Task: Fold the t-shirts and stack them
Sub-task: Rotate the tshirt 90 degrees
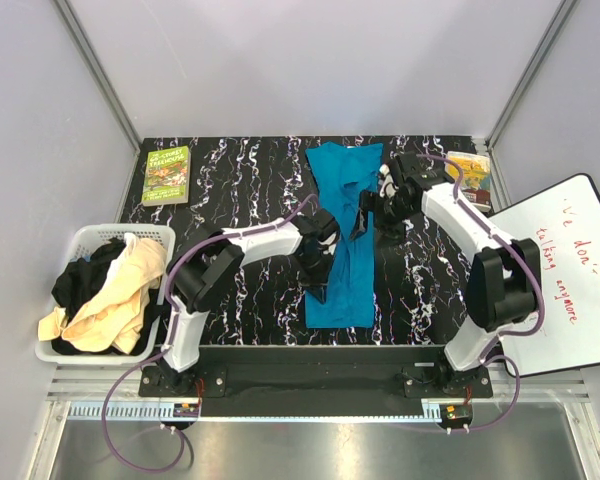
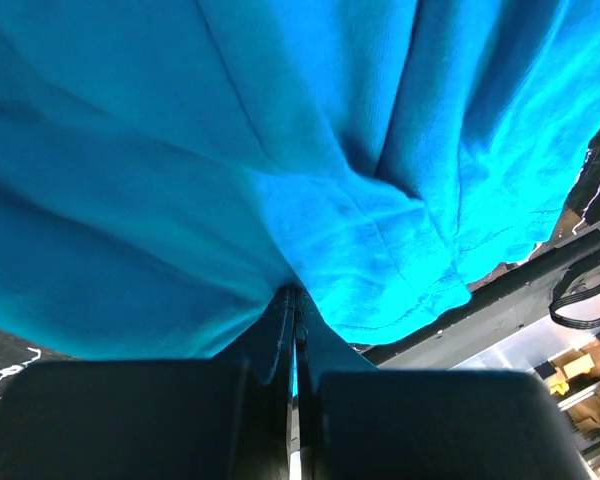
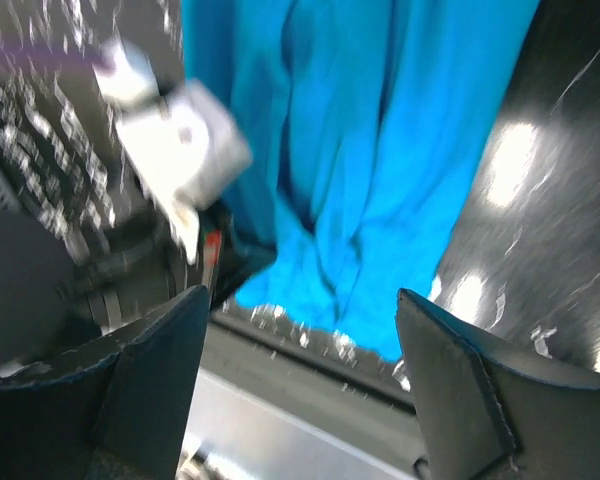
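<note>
left gripper (image 2: 292, 296): fingers pressed together, pinching a fold of the teal t-shirt (image 2: 280, 150); the cloth bunches into creases right at the tips.
right gripper (image 3: 300, 300): fingers spread wide with nothing between them; the view is motion-blurred.
teal t-shirt, place: on the black marbled table (image 1: 230, 180), right of centre, gathered into a narrow strip.
teal t-shirt, long axis: runs far to near; the collar end is far and the hem end lies close to the near table edge.
left gripper vs shirt: on the strip's left edge (image 1: 320, 275), toward the near half.
right gripper vs shirt: just beside the right edge (image 1: 370, 212), level with the far half; the cloth lies to its left and below.
nearer arm: the left already has hold; the right is the free one and the closer to the far half.
judgement, next move: the left must let go and move away while the right moves over the near half, so the fold can go across the long axis.
other shirts: black t-shirt (image 1: 80, 280) and cream t-shirt (image 1: 120, 295) heaped in the white basket (image 1: 85, 238) at near left, not yet folded.
risk: a one-sided pinch may drag the strip askew.
</note>
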Motion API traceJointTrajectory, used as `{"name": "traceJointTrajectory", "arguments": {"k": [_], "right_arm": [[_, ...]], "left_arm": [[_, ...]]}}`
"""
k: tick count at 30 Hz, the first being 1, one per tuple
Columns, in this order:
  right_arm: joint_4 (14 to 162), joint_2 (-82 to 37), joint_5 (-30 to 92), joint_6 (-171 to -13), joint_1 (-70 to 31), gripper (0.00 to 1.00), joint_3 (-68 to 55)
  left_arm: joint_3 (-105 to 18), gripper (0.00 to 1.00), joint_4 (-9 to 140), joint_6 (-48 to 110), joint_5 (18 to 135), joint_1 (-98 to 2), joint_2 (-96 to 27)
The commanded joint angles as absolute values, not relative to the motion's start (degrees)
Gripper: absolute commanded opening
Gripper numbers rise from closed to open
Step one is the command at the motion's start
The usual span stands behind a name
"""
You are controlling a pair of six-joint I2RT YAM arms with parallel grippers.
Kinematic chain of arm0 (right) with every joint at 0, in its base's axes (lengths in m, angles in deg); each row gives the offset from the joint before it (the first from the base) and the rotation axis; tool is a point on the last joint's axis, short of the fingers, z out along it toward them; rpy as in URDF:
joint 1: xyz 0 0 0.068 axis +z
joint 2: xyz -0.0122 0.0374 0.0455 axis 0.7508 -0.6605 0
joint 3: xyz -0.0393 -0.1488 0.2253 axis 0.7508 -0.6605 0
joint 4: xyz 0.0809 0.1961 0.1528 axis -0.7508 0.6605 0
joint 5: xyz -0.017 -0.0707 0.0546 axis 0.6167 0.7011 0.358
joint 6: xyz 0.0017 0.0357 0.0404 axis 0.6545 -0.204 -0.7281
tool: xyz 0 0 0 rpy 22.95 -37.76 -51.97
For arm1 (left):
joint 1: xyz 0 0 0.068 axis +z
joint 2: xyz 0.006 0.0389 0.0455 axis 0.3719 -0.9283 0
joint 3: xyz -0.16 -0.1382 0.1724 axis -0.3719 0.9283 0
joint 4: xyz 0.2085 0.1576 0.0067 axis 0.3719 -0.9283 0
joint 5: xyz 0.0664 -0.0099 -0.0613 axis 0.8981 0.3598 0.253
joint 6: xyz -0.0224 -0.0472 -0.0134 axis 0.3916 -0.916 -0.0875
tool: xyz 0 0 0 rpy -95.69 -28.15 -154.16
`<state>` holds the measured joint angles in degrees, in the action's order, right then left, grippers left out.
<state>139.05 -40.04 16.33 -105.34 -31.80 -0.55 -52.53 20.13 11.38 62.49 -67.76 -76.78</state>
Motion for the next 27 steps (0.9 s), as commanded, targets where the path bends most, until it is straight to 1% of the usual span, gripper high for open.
{"name": "traceJointTrajectory", "arguments": {"k": [1,5,6,7,8,9,10,11,12,13,15,19,22,24,27], "right_arm": [[137.6,-34.3,9.0,-107.8,-31.6,0.82,-6.1],[135.7,-29.9,4.4,-109.7,-31.4,0.77,-14.6],[135.3,-29.3,3.7,-110.1,-31.2,0.73,-16.1],[134.7,-28.8,3.4,-110.9,-30.4,0.72,-17.3],[133.4,-27.9,3.3,-111.3,-30.0,0.71,-19.2],[132.5,-27.7,3.3,-111.6,-29.6,0.69,-19.9],[131.7,-27.5,3.3,-112.5,-29.0,0.67,-20.6],[129.8,-27.6,3.3,-112.9,-27.8,0.66,-21.1],[128.8,-27.7,3.5,-113.4,-27.0,0.66,-21.0],[128.0,-28.1,3.9,-114.0,-26.3,0.65,-20.7],[125.9,-29.8,6.0,-114.1,-23.8,0.65,-19.1],[122.8,-36.5,10.1,-113.3,-23.1,0.65,-14.3],[122.4,-42.4,14.4,-112.1,-23.1,0.65,-9.6],[122.2,-45.4,16.7,-111.6,-23.2,0.61,-7.0],[122.1,-50.8,17.0,-110.8,-23.2,0.55,-2.0]], "left_arm": [[-52.4,0.0,19.2,10.4,67.6,-67.2,-72.3],[-54.2,0.0,16.5,9.9,70.3,-63.5,-63.7],[-54.6,0.0,15.8,10.0,70.8,-62.7,-62.6],[-54.9,0.01,14.6,10.2,72.0,-61.8,-61.5],[-55.6,0.07,13.9,10.5,72.6,-60.0,-59.5],[-55.7,0.21,12.9,10.7,73.1,-59.0,-58.7],[-55.8,0.39,12.5,11.0,74.2,-58.0,-57.8],[-55.7,0.53,12.1,11.6,74.5,-56.0,-56.4],[-55.7,0.62,11.4,11.8,74.8,-54.9,-55.8],[-55.3,0.76,11.1,12.1,75.2,-53.9,-55.3],[-54.9,0.85,10.1,13.3,75.2,-51.4,-54.2],[-53.3,0.89,9.1,14.1,75.9,-48.8,-52.5],[-51.9,0.9,9.1,13.8,76.2,-48.5,-51.1],[-51.2,0.9,9.1,13.4,76.4,-48.5,-50.5],[-49.9,0.9,9.2,12.7,76.8,-48.5,-49.3]]}}
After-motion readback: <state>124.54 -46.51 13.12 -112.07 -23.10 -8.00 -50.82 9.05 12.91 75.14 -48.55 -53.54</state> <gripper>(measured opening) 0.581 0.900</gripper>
